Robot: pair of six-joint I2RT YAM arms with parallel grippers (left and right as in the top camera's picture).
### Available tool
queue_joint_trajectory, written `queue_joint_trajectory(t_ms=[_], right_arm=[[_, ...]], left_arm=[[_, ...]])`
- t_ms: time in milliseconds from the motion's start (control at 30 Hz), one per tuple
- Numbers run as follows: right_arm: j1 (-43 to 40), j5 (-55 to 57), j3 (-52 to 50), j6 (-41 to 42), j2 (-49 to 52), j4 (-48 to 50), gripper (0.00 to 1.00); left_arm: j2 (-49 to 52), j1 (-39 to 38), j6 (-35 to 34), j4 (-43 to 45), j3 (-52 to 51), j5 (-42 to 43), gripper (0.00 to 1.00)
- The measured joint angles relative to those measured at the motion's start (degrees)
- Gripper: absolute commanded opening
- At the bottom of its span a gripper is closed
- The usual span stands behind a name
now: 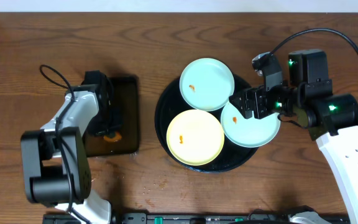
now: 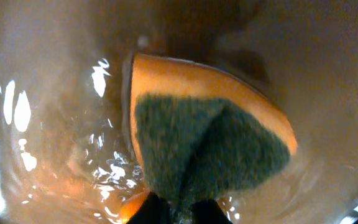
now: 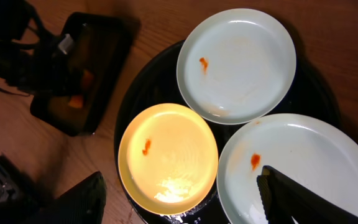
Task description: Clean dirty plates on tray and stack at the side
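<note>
Three plates lie on the round black tray [image 1: 161, 112] [image 3: 146, 93]: a pale blue plate [image 1: 207, 84] [image 3: 236, 62] at the back, a pale yellow plate [image 1: 195, 137] [image 3: 168, 155] in front, and a second pale blue plate [image 1: 250, 122] [image 3: 303, 162] on the right. Each carries a small orange stain. My right gripper [image 1: 250, 102] [image 3: 179, 205] hovers open over the right side of the tray, one finger above the right blue plate, holding nothing. My left gripper [image 1: 110, 132] [image 2: 178, 211] is down in the rectangular tray, shut on an orange sponge [image 2: 210, 137] with a green scouring face.
The smaller black rectangular tray [image 1: 126, 93] sits left of the round one and holds shallow glistening water. Small crumbs and specks dot the wooden table [image 1: 160, 183] in front of the trays. The left arm's base [image 1: 127, 218] stands at the front left.
</note>
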Motion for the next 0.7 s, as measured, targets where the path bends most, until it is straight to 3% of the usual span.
queue_joint_trajectory(t_ms=[67, 133, 533, 600, 700], right_arm=[[0.0, 0.09, 0.0, 0.0, 0.0, 0.0, 0.76], [0.0, 0.11, 0.0, 0.0, 0.0, 0.0, 0.76], [0.0, 0.26, 0.0, 0.0, 0.0, -0.02, 0.75], [0.0, 0.26, 0.0, 0.0, 0.0, -0.22, 0.74], [0.0, 0.28, 0.0, 0.0, 0.0, -0.79, 0.74]], left_arm=[[-2.4, -0.02, 0.39, -0.04, 0.0, 0.61, 0.43], [-5.18, 0.0, 0.17, -0.04, 0.0, 0.81, 0.46], [-4.98, 0.0, 0.11, 8.46, -0.52, 0.76, 0.46], [-2.89, 0.0, 0.11, 9.11, -0.55, 0.61, 0.41], [-0.2, 0.0, 0.42, 9.55, -0.55, 0.59, 0.25]])
